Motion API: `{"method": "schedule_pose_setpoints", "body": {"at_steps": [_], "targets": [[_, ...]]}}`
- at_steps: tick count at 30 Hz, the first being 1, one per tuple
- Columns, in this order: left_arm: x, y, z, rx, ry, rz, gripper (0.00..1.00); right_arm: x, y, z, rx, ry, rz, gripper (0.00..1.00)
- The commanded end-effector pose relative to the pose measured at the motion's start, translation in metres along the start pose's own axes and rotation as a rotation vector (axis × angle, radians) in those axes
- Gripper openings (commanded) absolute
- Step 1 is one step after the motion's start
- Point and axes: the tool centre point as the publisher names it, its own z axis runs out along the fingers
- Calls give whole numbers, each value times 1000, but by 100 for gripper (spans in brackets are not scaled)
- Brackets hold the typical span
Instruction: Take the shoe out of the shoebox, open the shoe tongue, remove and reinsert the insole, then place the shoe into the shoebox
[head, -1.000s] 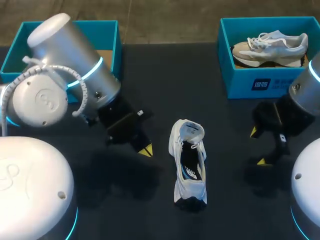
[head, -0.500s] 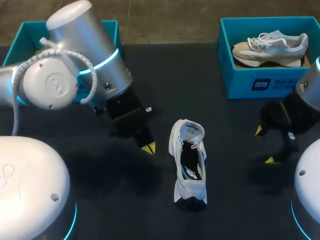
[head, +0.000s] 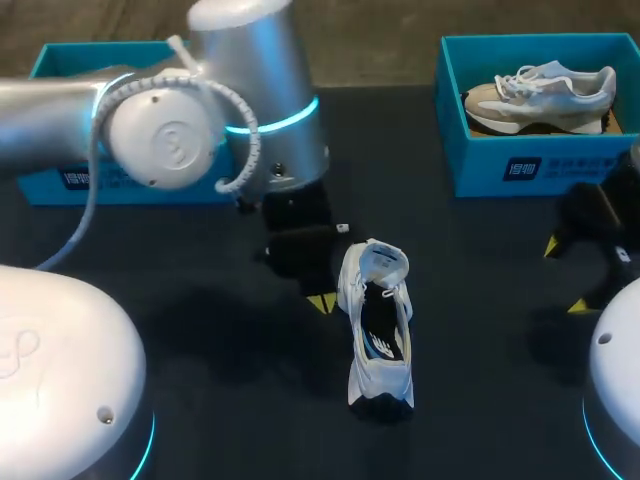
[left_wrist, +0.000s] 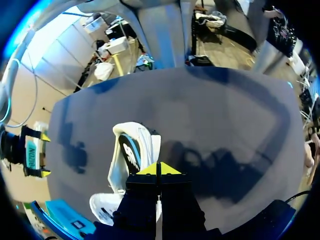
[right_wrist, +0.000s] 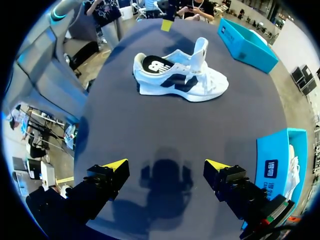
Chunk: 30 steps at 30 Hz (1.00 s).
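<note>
The white shoe (head: 376, 318) stood on its sole in the middle of the table (head: 450, 410), heel toward the near edge. Its tongue (head: 383, 262) was lifted and the dark insole (head: 385, 345) showed inside. Just beside its left flank hung the left hand (head: 320, 303), yellow tips pressed together and gripping nothing. Well off to the right, the right hand (head: 565, 275) hovered with fingers spread wide, empty. At the back sat the blue left shoebox (head: 40, 185) and the right shoebox (head: 500, 165), which held a second shoe (head: 540, 95).

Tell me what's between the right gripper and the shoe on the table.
Nothing: the right wrist view shows only bare table between the right gripper and the shoe.
</note>
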Motion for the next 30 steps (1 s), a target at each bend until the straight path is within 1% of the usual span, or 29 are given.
{"method": "schedule_pose_setpoints", "body": {"at_steps": [1, 4, 10, 14, 25, 30], "targets": [[-12, 0, 6, -4, 160, 12, 0, 4, -6, -3, -4, 4, -11, 100], [-17, 0, 9, -3, 178, 34, 0, 6, -10, -7, 3, 8, -13, 100], [-28, 1, 18, 1, 239, 93, 0, 6, -10, -7, 3, 8, -13, 100], [-36, 3, 30, 14, 289, 110, 0, 6, -10, -7, 3, 8, -13, 100], [-44, 11, 54, 50, 357, 143, 0, 6, -10, -7, 3, 8, -13, 100], [-45, 13, 61, 67, 372, 150, 0, 6, -10, -7, 3, 8, -13, 100]]}}
